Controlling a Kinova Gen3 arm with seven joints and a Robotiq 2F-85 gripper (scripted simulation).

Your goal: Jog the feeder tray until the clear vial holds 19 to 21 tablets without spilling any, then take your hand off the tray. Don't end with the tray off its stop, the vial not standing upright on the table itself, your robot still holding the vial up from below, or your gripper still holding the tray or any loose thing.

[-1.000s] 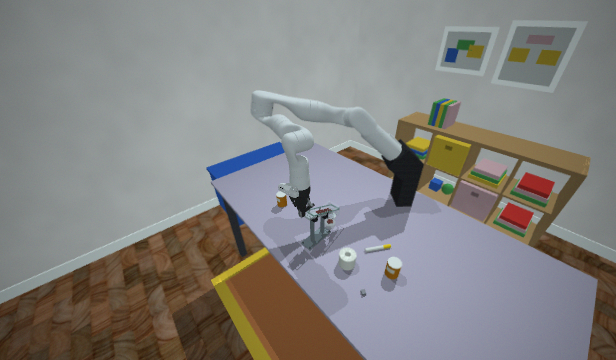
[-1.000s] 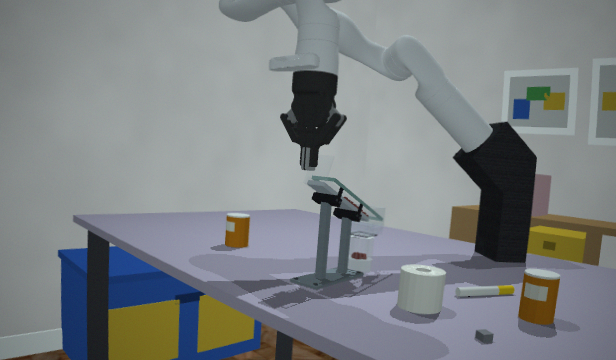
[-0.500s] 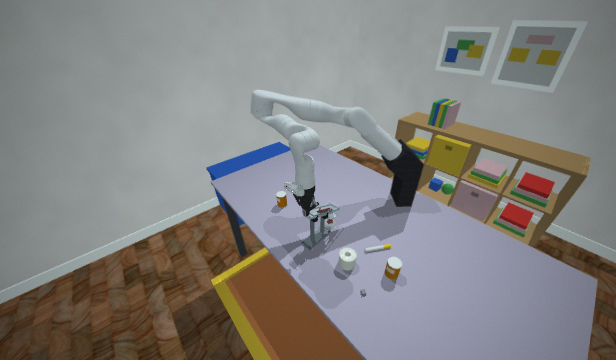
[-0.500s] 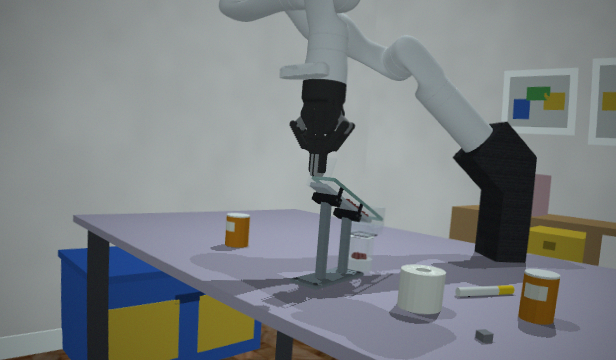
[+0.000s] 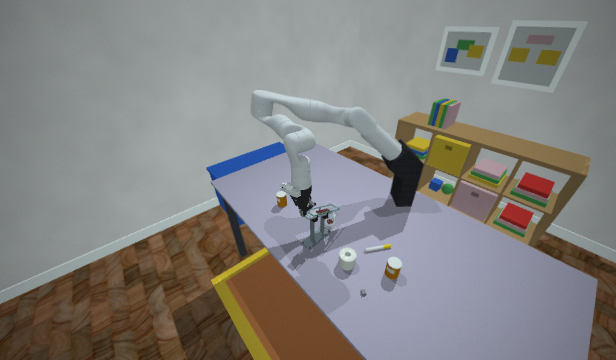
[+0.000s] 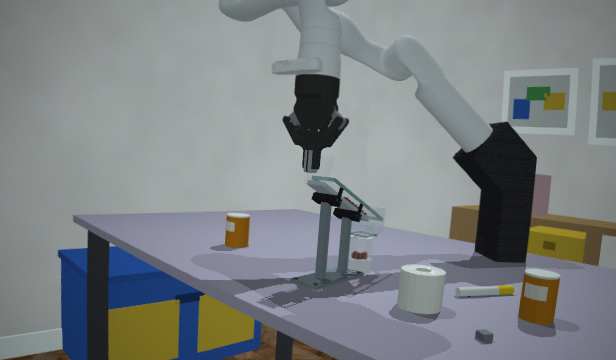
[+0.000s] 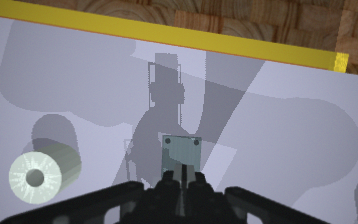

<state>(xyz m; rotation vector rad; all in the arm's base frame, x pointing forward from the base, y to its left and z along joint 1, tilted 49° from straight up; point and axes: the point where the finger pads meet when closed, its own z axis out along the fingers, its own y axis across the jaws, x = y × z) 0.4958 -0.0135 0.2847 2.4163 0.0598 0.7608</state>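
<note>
The feeder tray (image 6: 345, 196) is a clear greenish plate tilted on a grey two-post stand (image 6: 327, 240); its low end points down to the clear vial (image 6: 362, 247). The vial stands upright on the table and holds a few red tablets at its bottom. Several red tablets lie on the tray. My gripper (image 6: 311, 165) is shut and empty, pointing straight down, its tips at the tray's raised end; I cannot tell whether they touch. In the wrist view the shut fingers (image 7: 182, 176) sit over the tray's upper edge (image 7: 181, 152). In the top view the gripper (image 5: 304, 206) is left of the tray (image 5: 324, 210).
A white roll (image 6: 421, 289), a white and yellow marker (image 6: 484, 290), an orange bottle (image 6: 538, 296) and a small grey cube (image 6: 484, 336) lie to the right. Another orange bottle (image 6: 237, 230) stands at the left. The black robot base (image 6: 503, 195) stands behind.
</note>
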